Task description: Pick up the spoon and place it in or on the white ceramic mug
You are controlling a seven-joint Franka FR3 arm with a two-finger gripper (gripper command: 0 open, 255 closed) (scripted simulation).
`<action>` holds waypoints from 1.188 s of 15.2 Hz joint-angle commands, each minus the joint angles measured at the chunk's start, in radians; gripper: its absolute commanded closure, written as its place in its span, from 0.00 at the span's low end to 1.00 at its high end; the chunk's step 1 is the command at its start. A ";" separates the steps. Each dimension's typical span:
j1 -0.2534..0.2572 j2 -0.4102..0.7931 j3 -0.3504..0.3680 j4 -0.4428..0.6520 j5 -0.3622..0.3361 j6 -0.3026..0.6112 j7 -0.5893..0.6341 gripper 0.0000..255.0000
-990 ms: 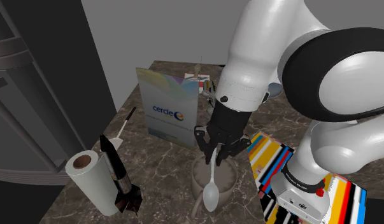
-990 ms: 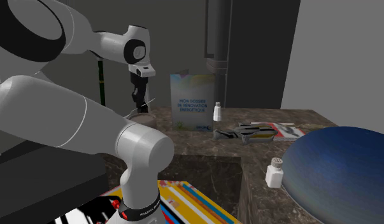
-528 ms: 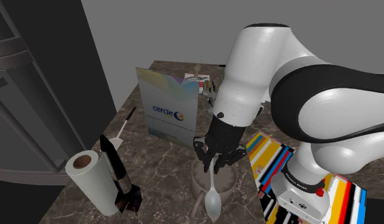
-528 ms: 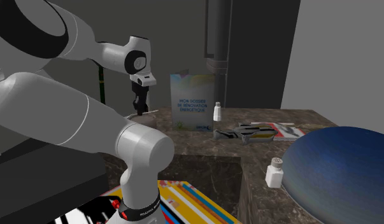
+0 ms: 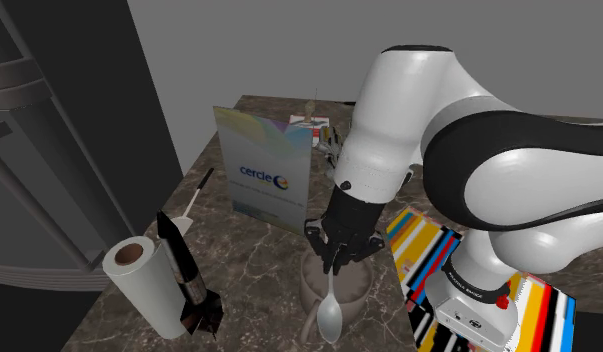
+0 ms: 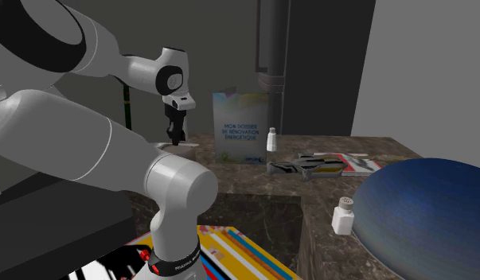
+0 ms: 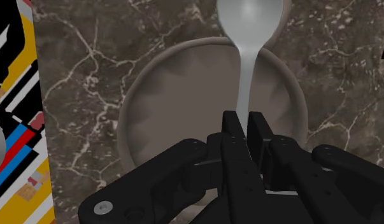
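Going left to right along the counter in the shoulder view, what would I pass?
Paper towel roll → black rocket-shaped object → cercle sign → mug, with the spoon held over it by the gripper → striped stand.

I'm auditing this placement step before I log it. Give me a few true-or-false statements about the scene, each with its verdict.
1. The end effector is shut on the spoon by its handle. True.
2. The spoon's bowl sits down inside the mug. False: the bowl juts out beyond the mug's rim.
3. The mug lies tipped on its side. False: it stands upright, with its opening facing up under the end effector.
4. A paper towel roll is on the marbled counter, to the shoulder view's left of the mug. True.
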 commanded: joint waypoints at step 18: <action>-0.008 -0.054 -0.085 0.076 -0.067 -0.139 0.015 0.00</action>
